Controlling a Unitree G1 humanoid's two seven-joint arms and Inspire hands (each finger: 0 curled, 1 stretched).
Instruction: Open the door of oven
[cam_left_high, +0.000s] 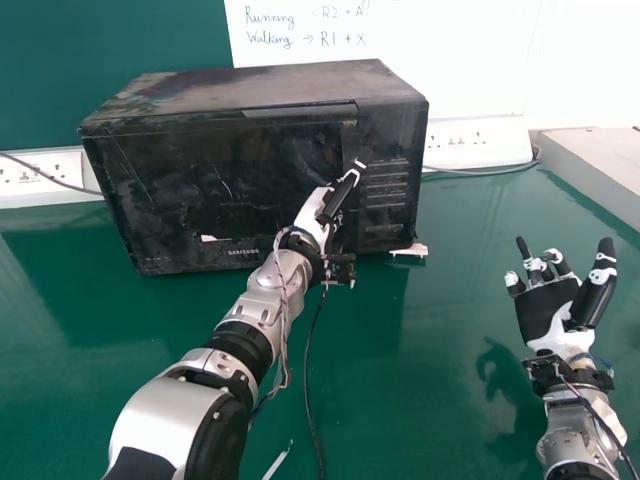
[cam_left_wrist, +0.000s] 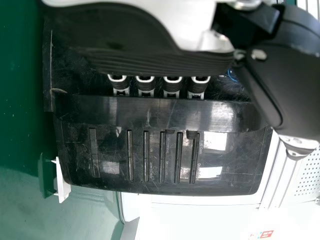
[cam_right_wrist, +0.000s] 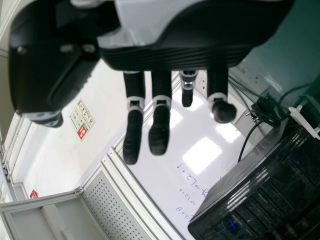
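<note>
Green tabletop (cam_left_high: 400, 385), spanning most of the head view. Whiteboard (cam_left_high: 470, 45) behind it, handwriting in its upper part. Black microwave oven (cam_left_high: 250, 90) on the tabletop at its far side, left of centre in the head view, front towards the robot. Pale block (cam_left_high: 600, 165) well to its right. Oven door (cam_left_high: 250, 185) spans the left and middle of the front, scuffed; slotted control panel (cam_left_high: 388, 215) on the right.

Left robot hand (cam_left_high: 314, 210) at the door's right edge, beside the panel. Its fingers run in behind the dark door handle (cam_left_wrist: 155, 114); they seem hooked round it, though the tips are hidden there. Thumb stands out over the panel side.

Right robot hand (cam_left_high: 548, 305) is released, above the tabletop near the right edge of the head view, well apart from the oven; palm tilted up and inward, fingers loosely spread, some bent.

Wall sockets (cam_left_high: 468, 140) on both sides of the oven. Small white piece (cam_left_high: 410, 250) at the oven's lower right corner, by the tabletop.
</note>
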